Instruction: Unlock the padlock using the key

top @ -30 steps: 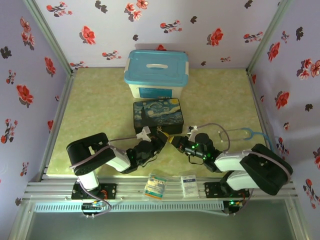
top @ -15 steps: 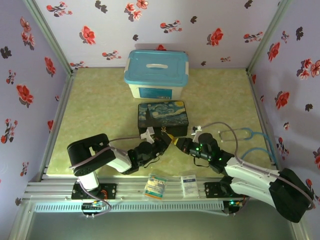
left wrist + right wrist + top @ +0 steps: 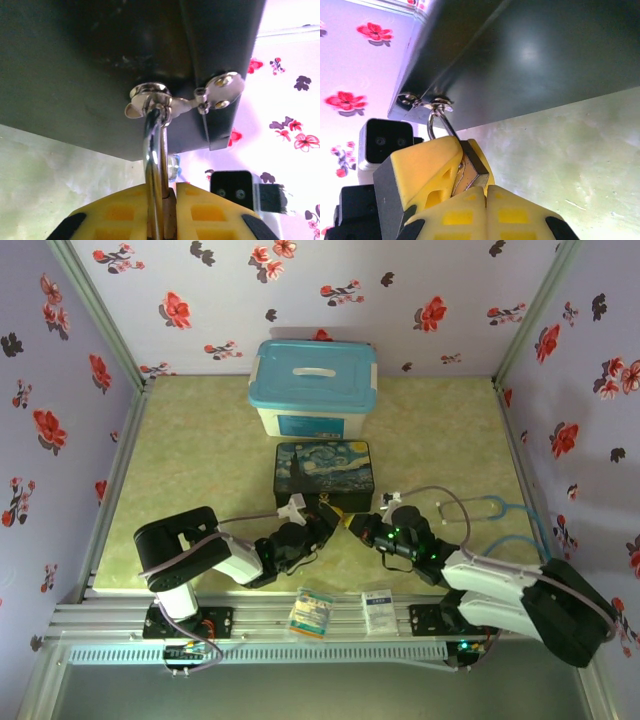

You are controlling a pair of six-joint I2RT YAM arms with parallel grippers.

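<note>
Left wrist cam: we clamp the padlock [image 3: 155, 160] w/ left gripper [image 3: 162, 202], lower centre, steadying it for keying. The right gripper [image 3: 486, 202] is pinched shut just under it; can't tell if it grips the key.

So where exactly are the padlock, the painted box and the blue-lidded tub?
padlock [image 3: 471, 168]: right wrist view, on its body.
painted box [image 3: 325, 466]: top external view, middle of lid.
blue-lidded tub [image 3: 340, 382]: top external view, on its lid.

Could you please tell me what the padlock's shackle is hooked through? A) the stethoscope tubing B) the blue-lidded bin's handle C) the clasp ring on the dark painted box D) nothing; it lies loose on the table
C: the padlock's shackle rises from the left end effector and passes through the clasp ring on the box.
</note>
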